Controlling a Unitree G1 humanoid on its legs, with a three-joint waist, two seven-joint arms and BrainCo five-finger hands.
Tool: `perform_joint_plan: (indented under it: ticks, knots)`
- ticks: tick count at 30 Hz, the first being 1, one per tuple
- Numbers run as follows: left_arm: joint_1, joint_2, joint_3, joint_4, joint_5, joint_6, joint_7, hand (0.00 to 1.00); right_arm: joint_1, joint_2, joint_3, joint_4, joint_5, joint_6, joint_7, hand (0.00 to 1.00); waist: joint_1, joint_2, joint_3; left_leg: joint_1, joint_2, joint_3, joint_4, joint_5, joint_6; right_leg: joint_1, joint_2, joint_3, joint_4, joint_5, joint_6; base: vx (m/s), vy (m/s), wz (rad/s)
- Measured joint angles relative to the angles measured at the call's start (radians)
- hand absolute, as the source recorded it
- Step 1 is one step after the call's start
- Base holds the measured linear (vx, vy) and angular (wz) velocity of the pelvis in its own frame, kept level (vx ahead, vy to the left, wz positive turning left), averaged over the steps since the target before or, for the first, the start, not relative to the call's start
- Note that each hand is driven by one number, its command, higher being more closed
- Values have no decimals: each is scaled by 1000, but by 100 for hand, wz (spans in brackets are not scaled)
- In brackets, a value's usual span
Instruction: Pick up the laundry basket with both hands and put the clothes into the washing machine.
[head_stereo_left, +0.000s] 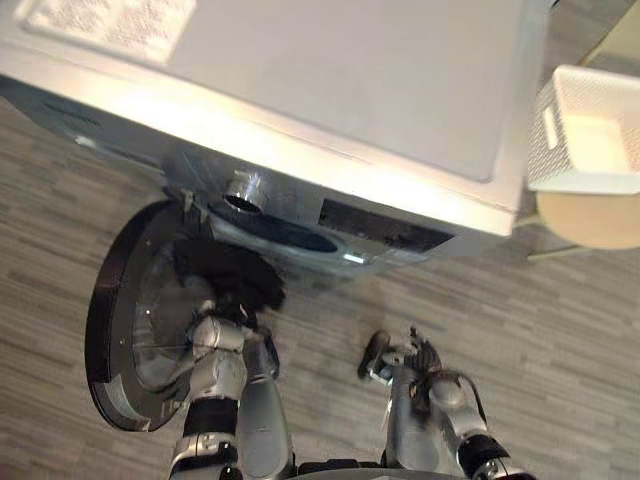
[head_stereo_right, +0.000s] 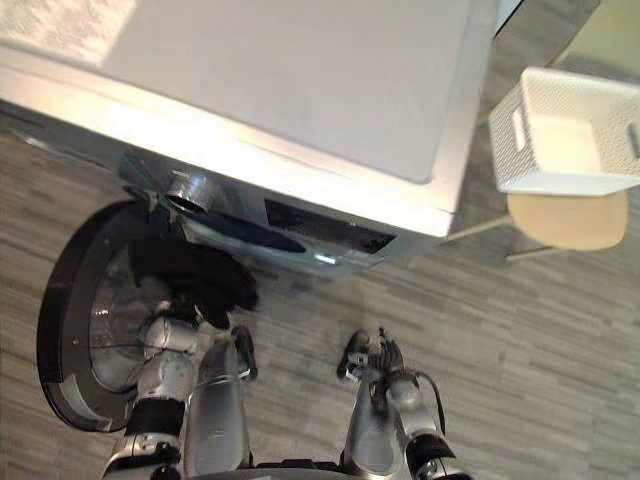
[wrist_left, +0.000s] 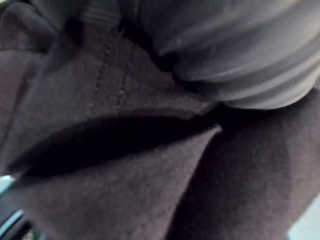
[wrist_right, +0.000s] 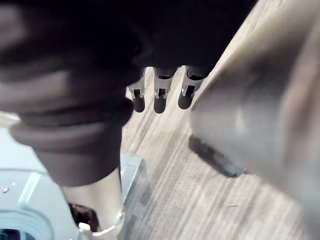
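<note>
**Dark garment at the open washer door, basket on its seat**

The silver-grey washing machine (head_stereo_left: 330, 90) takes up the upper part of the head views, and its front faces down toward the grey wood-grain floor (head_stereo_left: 520, 330). Its round door (head_stereo_left: 100, 300), dark-rimmed with a clear bowl inside, is swung open on the robot's left. To the right of the machine, well away from both hands, the white perforated laundry basket (head_stereo_right: 570, 183) sits upright on a round beige seat (head_stereo_right: 570, 222).

A dark garment (head_stereo_left: 228, 272) is bunched over the inner side of the door, just below the machine's front and beside the drum opening. The left hand (head_stereo_left: 218, 338) is directly under it and touching the cloth, which also covers the left wrist view. This hand grips the garment.

The right hand (head_stereo_left: 395, 362) hangs low over the bare floor, apart from the machine. Its fingers (wrist_right: 160, 95) are spread wide and hold nothing.
</note>
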Motion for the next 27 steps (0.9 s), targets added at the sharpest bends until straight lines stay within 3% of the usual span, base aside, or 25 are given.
perform_joint_plan:
  ticks: [2,7,9,12,16,20,22,27]
  knots:
    - [-105,-15,-1,-8,-24,-11,7,100,-81,28,13,-74,20,-5,-18,0,-1,25,18,-123,40,0,138,-84,22,-142,-3,51,124,-36,5,-142,204,-38]
    - [-236,-56,-9,-18,-25,-10,8,100,-98,139,72,-242,124,-34,-40,0,-3,25,52,-304,68,-1,314,-176,38,-367,-17,123,314,-91,5,-138,37,-15]
    - [-261,-71,-9,-35,-26,-7,24,100,-85,155,134,-326,249,-74,-32,0,-6,27,53,-417,96,-9,400,-201,42,-490,-11,161,386,-97,4,-121,71,-31]
    - [-311,-86,-13,-53,-29,-7,32,100,-44,147,139,-429,428,-122,-1,0,-14,28,55,-548,96,-42,483,-212,44,-611,-19,176,472,-109,-4,-85,32,2]
    - [-341,-80,-15,-74,-35,-9,49,100,7,141,126,-486,644,-167,87,0,-21,29,56,-632,98,-59,537,-218,46,-700,-19,195,537,-126,-11,-40,-28,4]
    - [-421,12,-8,-82,-59,-12,57,100,78,140,104,-556,865,-193,184,0,-34,29,56,-690,115,-64,552,-217,46,-763,-5,198,553,-125,-15,-21,-45,-10]
    - [-543,150,12,-82,-99,-10,71,100,118,141,100,-607,987,-210,224,0,-46,29,56,-727,129,-70,552,-212,45,-796,1,189,549,-119,-26,-5,-47,-14]
    - [-819,353,26,-78,-179,-12,93,100,139,139,94,-671,1066,-217,268,0,-53,28,55,-771,140,-90,541,-200,32,-822,19,164,537,-114,-36,5,-52,-5]
